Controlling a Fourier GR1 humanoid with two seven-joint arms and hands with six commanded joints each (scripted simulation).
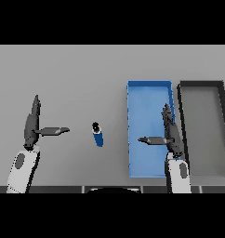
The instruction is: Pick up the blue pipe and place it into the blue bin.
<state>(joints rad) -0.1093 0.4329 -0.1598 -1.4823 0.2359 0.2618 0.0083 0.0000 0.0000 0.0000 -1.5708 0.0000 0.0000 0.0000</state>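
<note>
Since the blue pipe (98, 134) lies on the grey table (77, 74) between my hands, left of the blue bin (149, 84), I judge nothing is done: left hand (34, 126) and right hand (169, 135) both have straight fingers, holding nothing.

A single head view is given, taken from above and behind the arms and directed downward and forward onto the grey table (86, 69). The scene is seen from moderate range: both forearms are taken in from the lower edge, and the table surface is carried to the far edge of the field. No second view is supplied, so nothing is shared.
</note>
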